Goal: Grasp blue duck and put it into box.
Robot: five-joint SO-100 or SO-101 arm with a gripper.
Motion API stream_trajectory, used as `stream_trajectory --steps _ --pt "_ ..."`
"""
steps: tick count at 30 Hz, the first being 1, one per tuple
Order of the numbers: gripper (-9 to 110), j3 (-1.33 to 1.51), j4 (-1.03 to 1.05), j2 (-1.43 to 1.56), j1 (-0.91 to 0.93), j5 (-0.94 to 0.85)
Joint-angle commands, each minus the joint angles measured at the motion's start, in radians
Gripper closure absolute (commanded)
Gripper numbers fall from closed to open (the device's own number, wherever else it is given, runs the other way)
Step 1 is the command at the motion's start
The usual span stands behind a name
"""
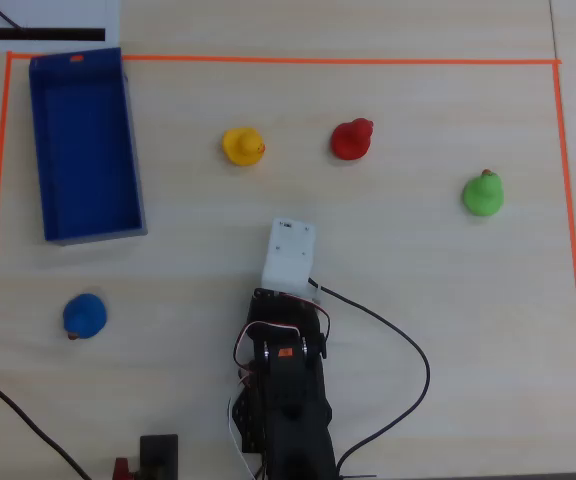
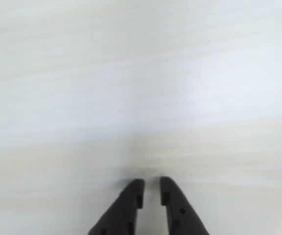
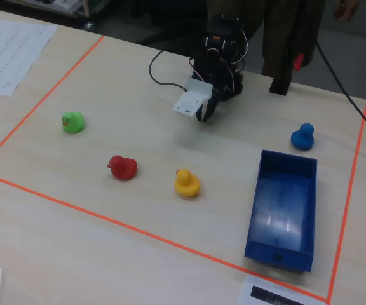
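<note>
Two dark fingertips (image 2: 131, 200) are all the wrist view shows of the tool (image 2: 151, 188), cut off at the bottom edge, nearly closed with a narrow gap and nothing held; the pale surface (image 2: 141, 73) beyond is blurred. From overhead the white camera housing (image 1: 290, 257) hides the tool. Four ducks counted: one blue duck (image 1: 84, 316) below the box (image 1: 133, 160), apart from it, one yellow duck (image 1: 243, 146), one red duck (image 1: 352, 139), one green duck (image 1: 484, 192). One box, blue, open-topped.
</note>
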Motion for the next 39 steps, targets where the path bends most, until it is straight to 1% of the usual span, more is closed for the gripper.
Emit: stream_trajectory --steps 1,16,22,23,25,27,31,33,35,39 --pt "101 -0.003 0.020 -0.014 0.000 0.000" --pt "101 -0.003 0.020 -0.014 0.000 -0.003" --pt "101 -0.015 -0.008 -0.014 0.000 -0.044" --pt "98 -0.046 -0.031 -0.034 0.008 -0.031" --pt "91 -0.166 -0.044 -0.149 0.002 -0.020" --pt "84 -0.353 -0.023 -0.321 -0.026 0.008" --pt "77 -0.788 0.120 -0.637 -0.143 0.104" --pt "73 -0.957 0.192 -0.742 -0.242 0.176" --pt "73 -1.081 0.255 -0.833 -0.370 0.262" --pt "69 -1.210 0.298 -0.983 -0.632 0.442"
